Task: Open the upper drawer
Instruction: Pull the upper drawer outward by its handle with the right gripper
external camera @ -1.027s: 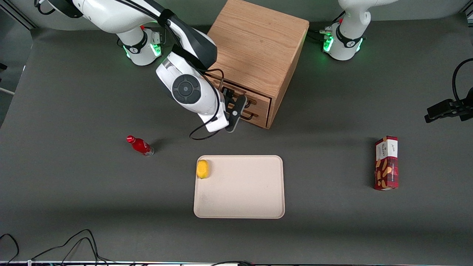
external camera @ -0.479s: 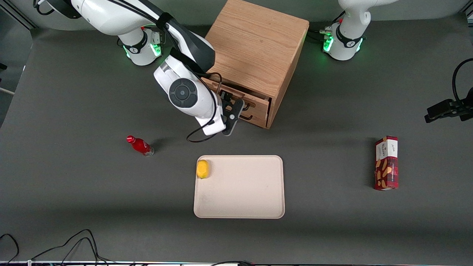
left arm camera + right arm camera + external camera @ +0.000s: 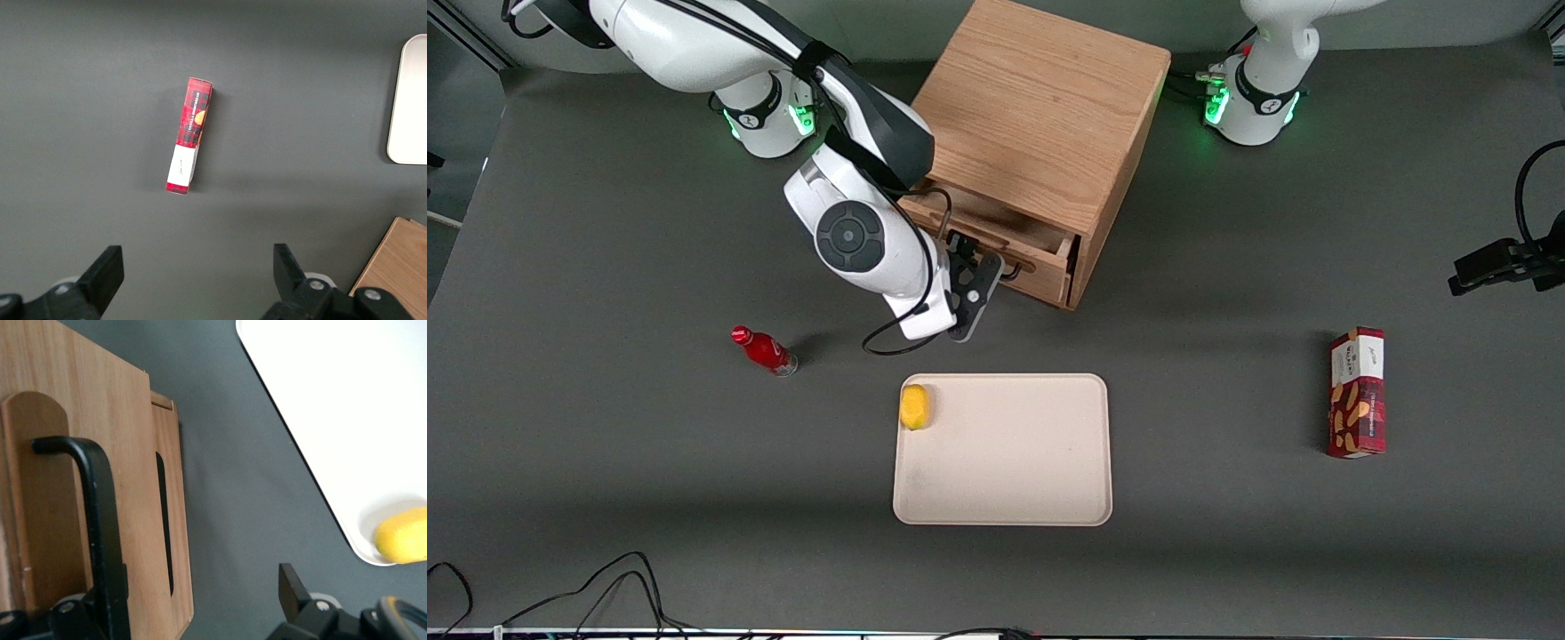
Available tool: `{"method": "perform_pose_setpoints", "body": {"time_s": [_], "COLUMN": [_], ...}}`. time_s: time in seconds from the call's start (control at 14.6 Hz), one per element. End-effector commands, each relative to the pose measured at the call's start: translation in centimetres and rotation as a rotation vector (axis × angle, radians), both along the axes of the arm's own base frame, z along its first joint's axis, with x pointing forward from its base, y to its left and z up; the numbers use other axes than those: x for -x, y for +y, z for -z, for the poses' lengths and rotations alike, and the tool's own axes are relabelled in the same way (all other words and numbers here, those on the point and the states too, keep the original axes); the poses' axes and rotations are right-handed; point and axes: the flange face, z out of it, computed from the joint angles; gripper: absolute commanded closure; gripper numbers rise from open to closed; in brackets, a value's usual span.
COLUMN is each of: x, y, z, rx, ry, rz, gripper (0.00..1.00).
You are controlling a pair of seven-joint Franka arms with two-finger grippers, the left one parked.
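The oak cabinet [image 3: 1040,107] stands at the back of the table. Its upper drawer [image 3: 1045,267] is pulled partly out, and the inside of its wooden tray [image 3: 996,222] shows. My right gripper [image 3: 980,267] is at the drawer front, at its thin black wire handle [image 3: 1014,271]. In the right wrist view the light wood front [image 3: 100,420] and the handle [image 3: 100,520] fill one side. The gripper [image 3: 180,613] is open, with one finger [image 3: 67,613] against the handle and the other finger [image 3: 293,587] apart over the grey table. The lower drawer is partly hidden under the upper one.
A beige tray [image 3: 1005,498] lies nearer the front camera than the cabinet, with a yellow fruit [image 3: 914,406] in its corner; both show in the right wrist view [image 3: 347,400]. A red bottle [image 3: 763,349] lies beside the tray. A red box [image 3: 1357,392] lies toward the parked arm's end.
My gripper has moved away from the cabinet, toward the front camera, with the handle. The upper drawer has slid farther out, showing more of its inside.
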Motion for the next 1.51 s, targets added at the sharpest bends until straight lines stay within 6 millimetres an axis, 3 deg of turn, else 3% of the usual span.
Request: {"method": "perform_pose_setpoints", "body": {"time_s": [0.0,0.75,1.44], "x": [-1.6,-4.3,-7.2], "y": [0.1,-2.4,-4.1], "z": [-0.1,-1.0,-0.2], "rx": [-0.022,-0.044,-0.046], "ry": [-0.024,-0.048,-0.071], "rz": [-0.026,0.003,0.016], "gripper": [0.0,0.0,0.0]}}
